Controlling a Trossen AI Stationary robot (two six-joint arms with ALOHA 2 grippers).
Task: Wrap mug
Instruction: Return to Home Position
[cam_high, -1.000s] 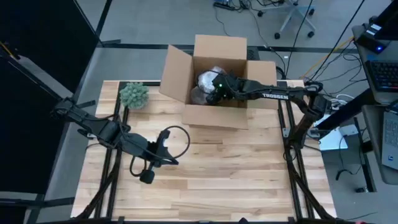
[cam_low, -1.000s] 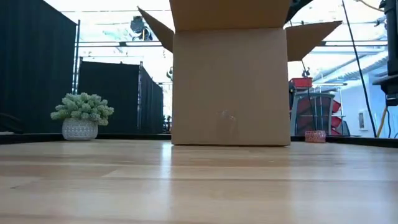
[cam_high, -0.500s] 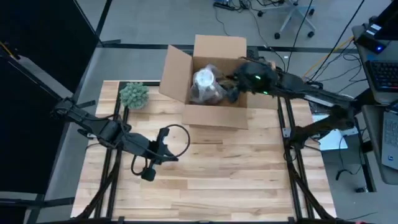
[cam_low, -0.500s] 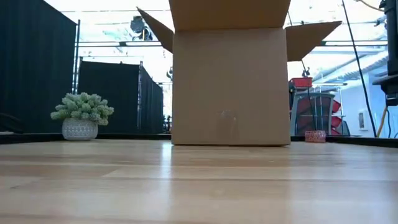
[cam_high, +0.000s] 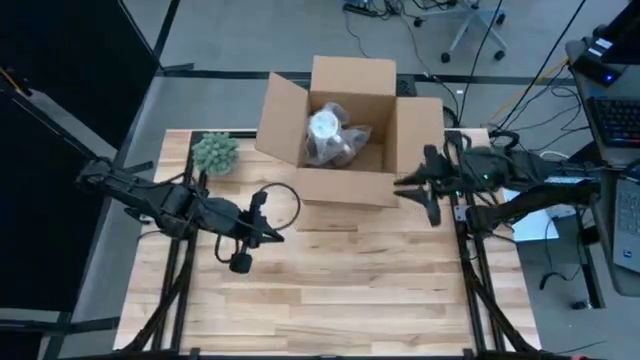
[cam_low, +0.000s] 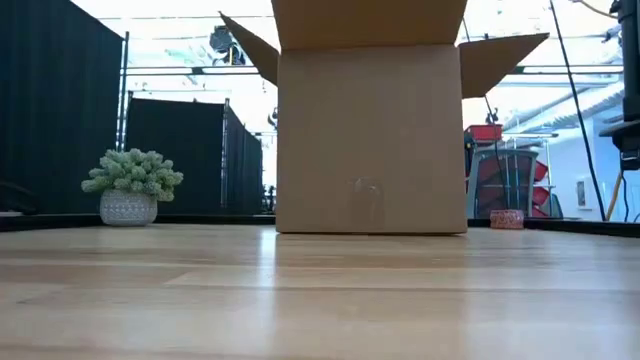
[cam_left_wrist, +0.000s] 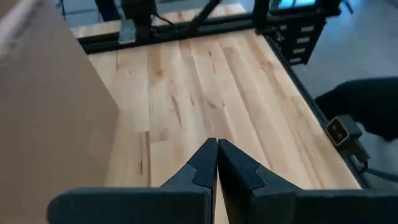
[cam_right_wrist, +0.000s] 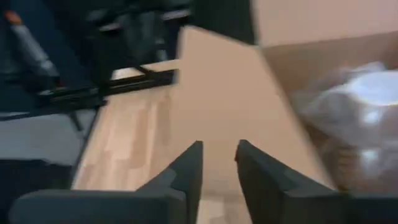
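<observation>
The wrapped mug (cam_high: 328, 136), a whitish crinkled bundle, lies on the floor of the open cardboard box (cam_high: 345, 188) at the table's far middle. It also shows blurred in the right wrist view (cam_right_wrist: 357, 124). My right gripper (cam_high: 418, 192) hovers open outside the box, over its right flap (cam_right_wrist: 230, 93), with nothing between its fingers. My left gripper (cam_high: 268, 216) is shut and empty above the table's left middle, just near of the box's front left corner (cam_left_wrist: 50, 99).
A potted green plant (cam_high: 214, 153) stands at the far left, also seen in the low view (cam_low: 130, 185). The box's flaps stand open on the left and right. Bare wooden tabletop (cam_high: 350, 290) stretches across the near half. Black frame rails (cam_high: 470, 250) run along the table's sides.
My right gripper has pulled up out of the box and gone toward the table's right edge, ending over the right flap; the wrapped mug stays inside the box. My left gripper has shifted a little toward the far edge, still shut.
</observation>
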